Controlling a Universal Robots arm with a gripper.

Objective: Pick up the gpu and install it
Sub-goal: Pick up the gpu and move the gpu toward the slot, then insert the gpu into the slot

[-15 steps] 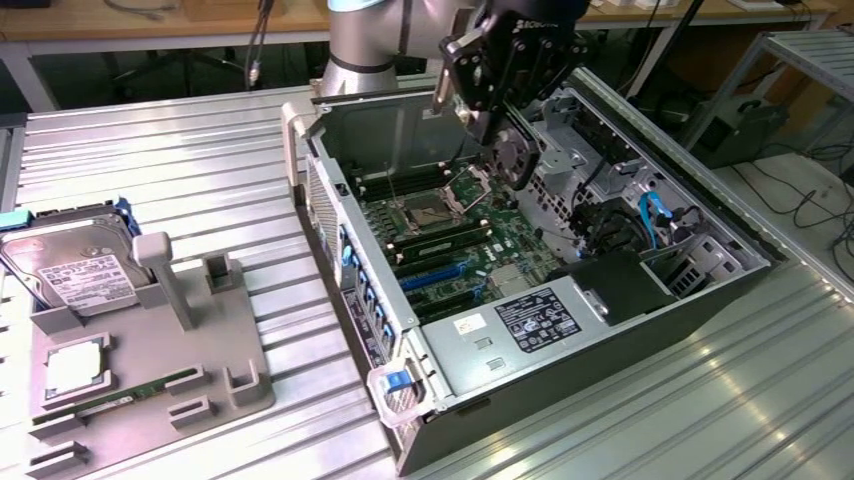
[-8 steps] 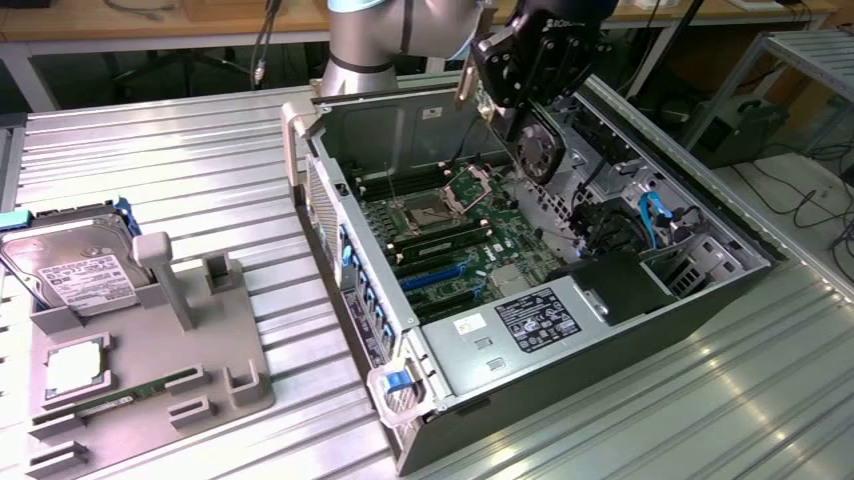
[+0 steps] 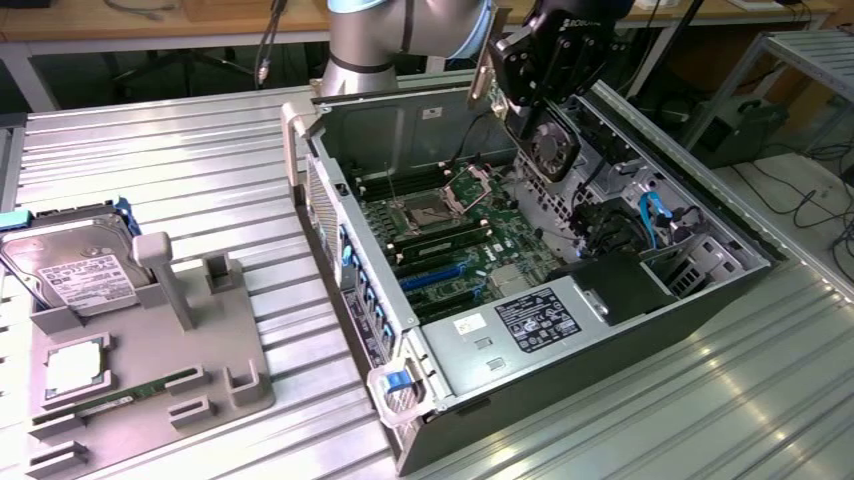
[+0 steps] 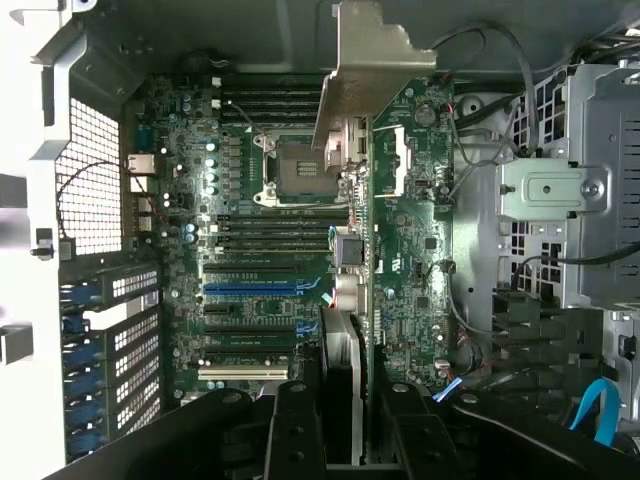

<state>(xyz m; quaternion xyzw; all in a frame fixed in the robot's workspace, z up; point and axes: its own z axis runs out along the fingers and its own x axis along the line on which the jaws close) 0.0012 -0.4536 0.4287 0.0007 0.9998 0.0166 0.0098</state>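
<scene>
My gripper (image 3: pixel 545 105) is shut on the gpu (image 3: pixel 549 150), a dark card with a round fan, which hangs over the open computer case (image 3: pixel 350 270). In the wrist view the gpu (image 4: pixel 352 250) is seen edge-on between the black fingers (image 4: pixel 296 425), and its pale metal bracket (image 4: pixel 362 70) is at the top of the picture. The card is held above the motherboard (image 4: pixel 420 230), apart from it, and not yet in line with the expansion slots.
At the exterior view's left a grey fixture (image 3: pixel 200 340) holds a silver hard drive (image 3: pixel 74 265), a square processor (image 3: pixel 74 365) and a green memory stick (image 3: pixel 120 398). Inside the case are the drive cage (image 4: pixel 590 200), a blue cable (image 3: pixel 654 215) and the power supply (image 3: pixel 534 320).
</scene>
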